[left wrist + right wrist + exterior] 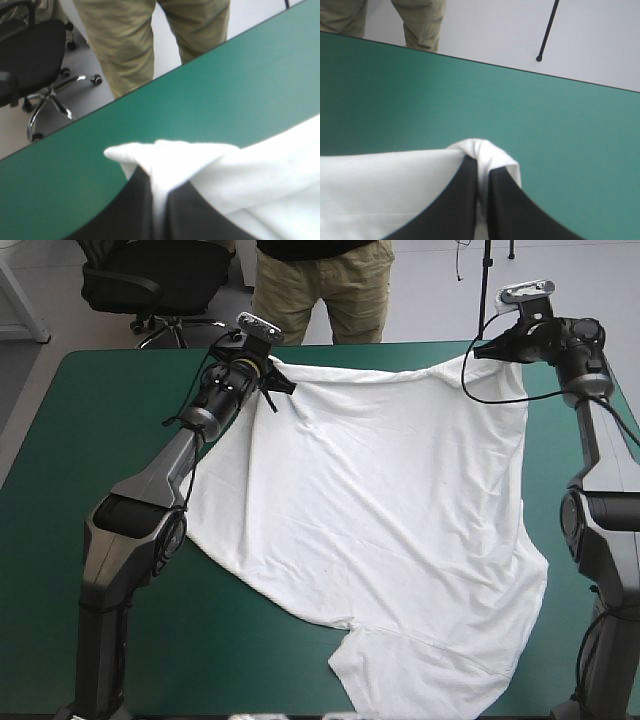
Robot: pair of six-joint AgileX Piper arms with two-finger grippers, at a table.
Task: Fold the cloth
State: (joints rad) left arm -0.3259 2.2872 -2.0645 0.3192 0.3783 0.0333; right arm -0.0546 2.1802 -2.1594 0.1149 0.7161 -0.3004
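The white T-shirt (390,510) lies spread across the teal-green table, stretched wide along the far side and narrowing toward the near edge. My left gripper (274,381) is shut on its far left corner; in the left wrist view the cloth (170,162) bunches over the black fingers (135,210). My right gripper (482,350) is shut on the far right corner, where a fold of T-shirt (485,152) wraps the fingertips (465,200). Both corners are held near the table's far edge.
Bare teal-green cover (60,540) lies to the left of the shirt and in a strip beyond the grippers (470,100). An office chair (150,280) stands past the far left edge. A black cable (490,395) droops over the shirt's far right part.
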